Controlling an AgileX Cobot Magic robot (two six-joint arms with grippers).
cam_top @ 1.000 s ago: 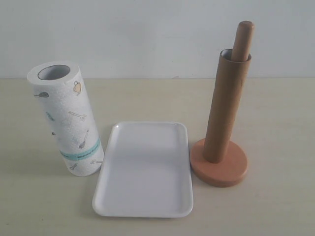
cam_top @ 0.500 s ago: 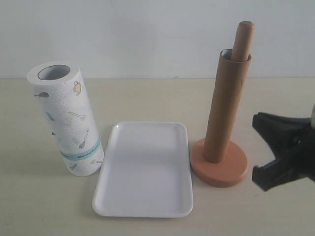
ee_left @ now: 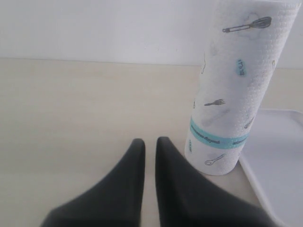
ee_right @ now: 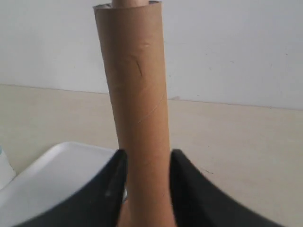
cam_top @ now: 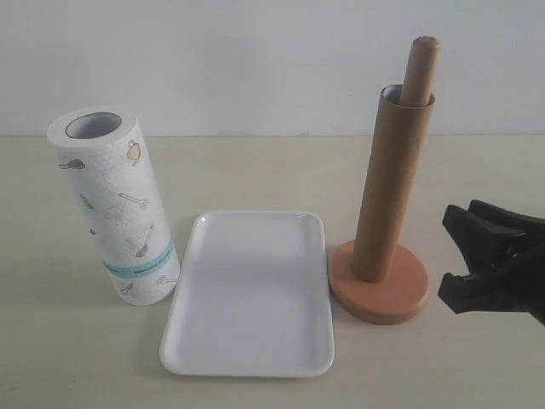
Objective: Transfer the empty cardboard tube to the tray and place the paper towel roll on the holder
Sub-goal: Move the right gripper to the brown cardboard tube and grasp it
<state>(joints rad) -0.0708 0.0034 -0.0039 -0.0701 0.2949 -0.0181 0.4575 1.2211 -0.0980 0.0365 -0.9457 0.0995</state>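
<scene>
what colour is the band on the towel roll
Teal band, near the roll's lower end; clearest in the left wrist view.

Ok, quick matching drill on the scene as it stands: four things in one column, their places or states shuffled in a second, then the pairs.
Things
1. empty cardboard tube
2. paper towel roll
3. tray
4. right gripper

Places or states
A. lies flat between the roll and the holder
B. open, off to the side of the holder's base, holding nothing
C. stands upright on its own, left of the tray
D. sleeved over the holder's post

Pairs: 1-D, 2-C, 3-A, 4-B
</scene>
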